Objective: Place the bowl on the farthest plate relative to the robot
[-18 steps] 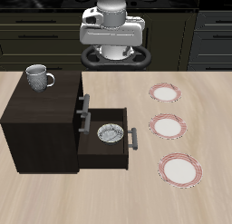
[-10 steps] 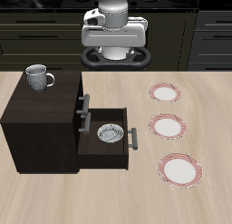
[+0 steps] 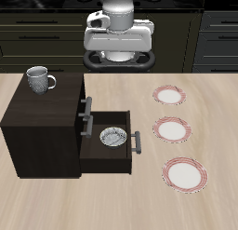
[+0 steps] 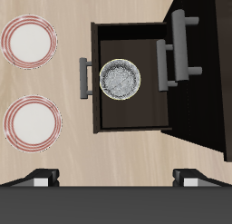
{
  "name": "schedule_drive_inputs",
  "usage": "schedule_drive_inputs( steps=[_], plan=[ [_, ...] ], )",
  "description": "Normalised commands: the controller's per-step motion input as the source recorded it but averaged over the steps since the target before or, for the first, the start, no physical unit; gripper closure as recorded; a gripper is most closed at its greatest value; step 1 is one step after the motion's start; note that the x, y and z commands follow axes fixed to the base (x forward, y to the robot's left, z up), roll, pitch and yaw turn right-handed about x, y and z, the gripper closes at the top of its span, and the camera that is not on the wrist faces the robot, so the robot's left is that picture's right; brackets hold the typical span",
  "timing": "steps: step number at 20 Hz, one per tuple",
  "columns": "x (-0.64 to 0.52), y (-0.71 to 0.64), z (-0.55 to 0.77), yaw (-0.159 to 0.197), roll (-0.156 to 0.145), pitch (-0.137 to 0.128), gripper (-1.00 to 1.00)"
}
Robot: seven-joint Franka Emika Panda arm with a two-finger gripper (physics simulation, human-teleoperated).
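The bowl [image 3: 112, 136], small, grey-white and speckled, lies in the open drawer [image 3: 105, 154] of the dark cabinet; it also shows in the wrist view [image 4: 119, 79]. Three white plates with red striped rims lie in a row beside the cabinet. The farthest plate from the robot [image 3: 184, 174] is the one nearest the table's front edge. The middle plate [image 3: 172, 129] and the back plate [image 3: 169, 94] lie behind it. My gripper [image 3: 116, 55] hangs at the table's back, high above and well behind the bowl, open and empty. Its fingertips [image 4: 43, 178] show spread wide in the wrist view.
A grey handled mug [image 3: 39, 80] stands on top of the dark cabinet [image 3: 42, 117]. The drawer's handle [image 3: 136, 143] juts toward the plates. Two plates show in the wrist view [image 4: 28, 41] [image 4: 33, 123]; I cannot tell which two.
The arm's hand has shifted slightly at the table's back. The bowl, drawer, plates and mug have not moved.
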Motion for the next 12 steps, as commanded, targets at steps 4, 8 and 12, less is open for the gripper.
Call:
schedule_drive_inputs(
  steps=[4, 8, 12],
  plan=[
    [0.42, -0.11, 0.03, -0.012, -0.024, -0.047, -1.00],
    [0.28, -0.02, 0.09, -0.034, 0.009, -0.015, -1.00],
    [0.24, -0.01, 0.04, -0.023, 0.014, -0.031, -1.00]
  ],
)
